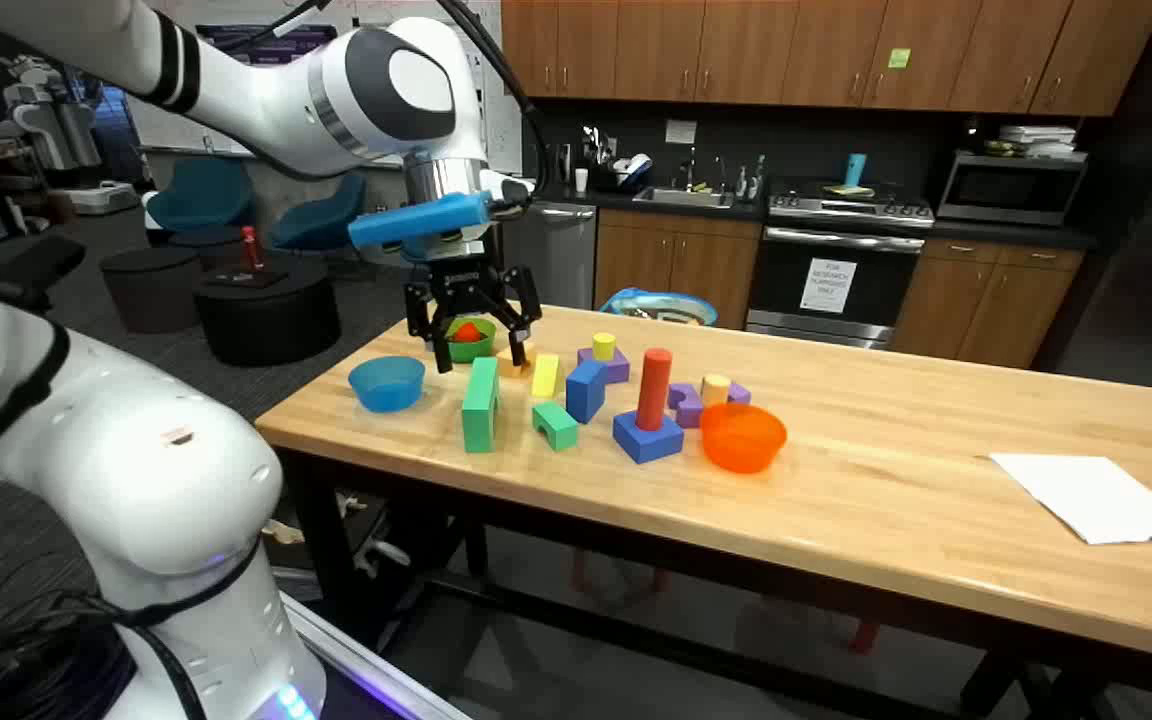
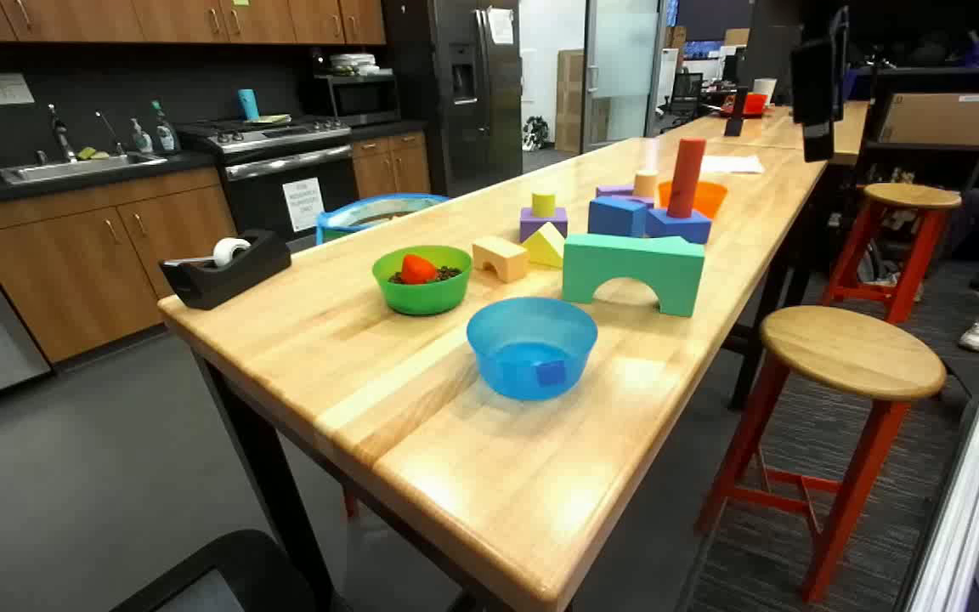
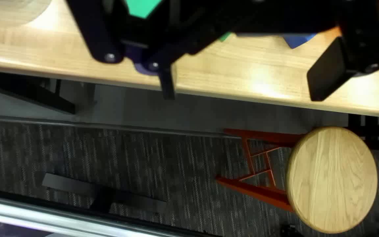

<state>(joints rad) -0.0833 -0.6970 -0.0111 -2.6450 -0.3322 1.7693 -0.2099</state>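
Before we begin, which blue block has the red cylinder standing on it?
The blue block nearest the orange bowl carries the red cylinder; the neighbouring blue block has a bare top.

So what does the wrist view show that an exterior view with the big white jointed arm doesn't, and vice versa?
Only the wrist view: a round, pale wooden stool seat, seen from above.
Only that exterior view: a flat white paper sheet, brown wooden wall cabinets and a black oven.
Both: the black two-fingered gripper, its jaws apart and holding nothing; the long, pale wooden table; and a teal-green block, only partly visible in the wrist view.
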